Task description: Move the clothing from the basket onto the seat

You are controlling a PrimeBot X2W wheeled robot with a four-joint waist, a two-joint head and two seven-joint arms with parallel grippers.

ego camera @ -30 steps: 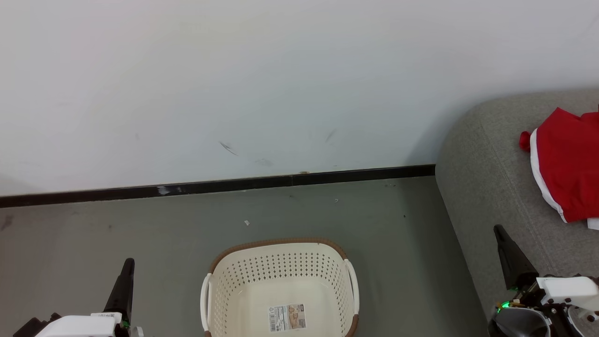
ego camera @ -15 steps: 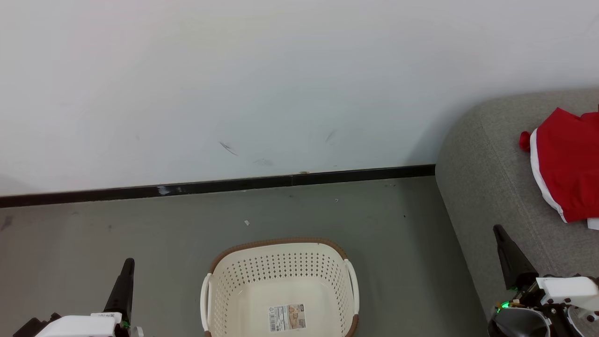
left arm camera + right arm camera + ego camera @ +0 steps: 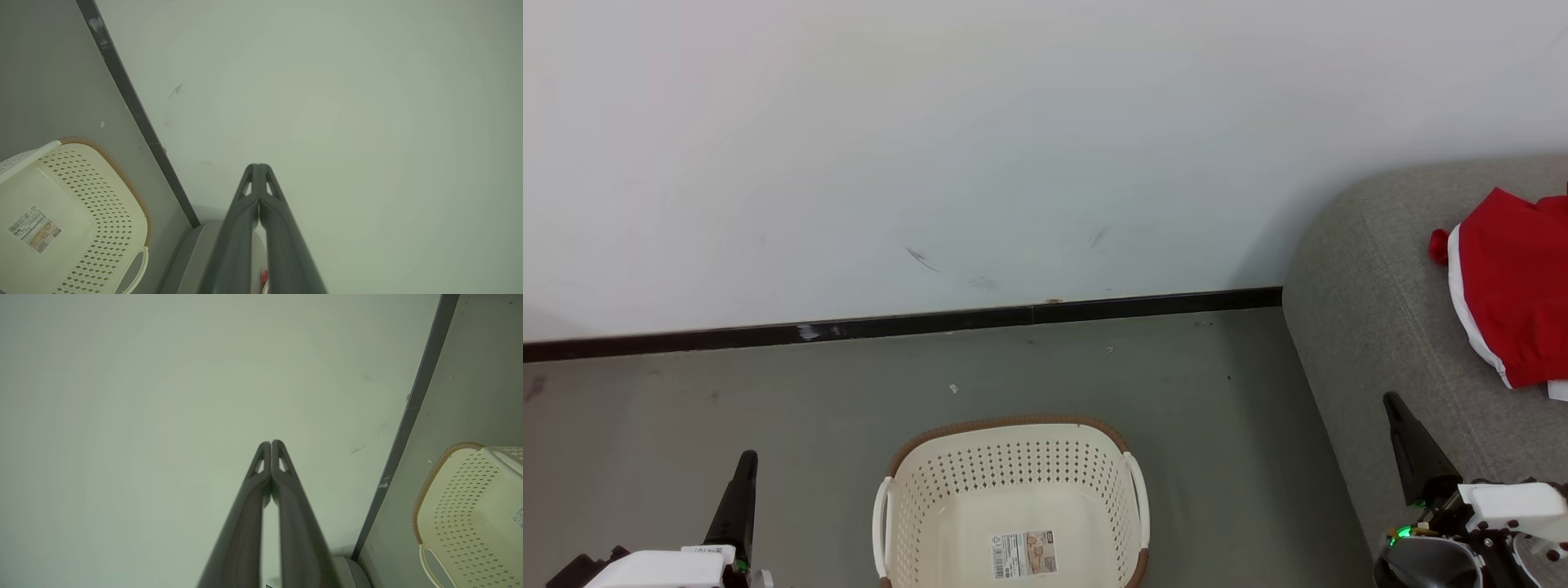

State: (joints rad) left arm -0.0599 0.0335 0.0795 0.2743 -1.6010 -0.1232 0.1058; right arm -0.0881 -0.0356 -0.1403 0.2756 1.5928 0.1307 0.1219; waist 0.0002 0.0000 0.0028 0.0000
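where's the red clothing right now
In the head view the red clothing lies at the far right edge, on top of the grey sofa, up and to the right of the cream laundry basket.

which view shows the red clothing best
Head view: the clothing lies spread on the sofa, red with white trim, cut by the frame's right edge. The left wrist view catches just a red sliver at its bottom edge.
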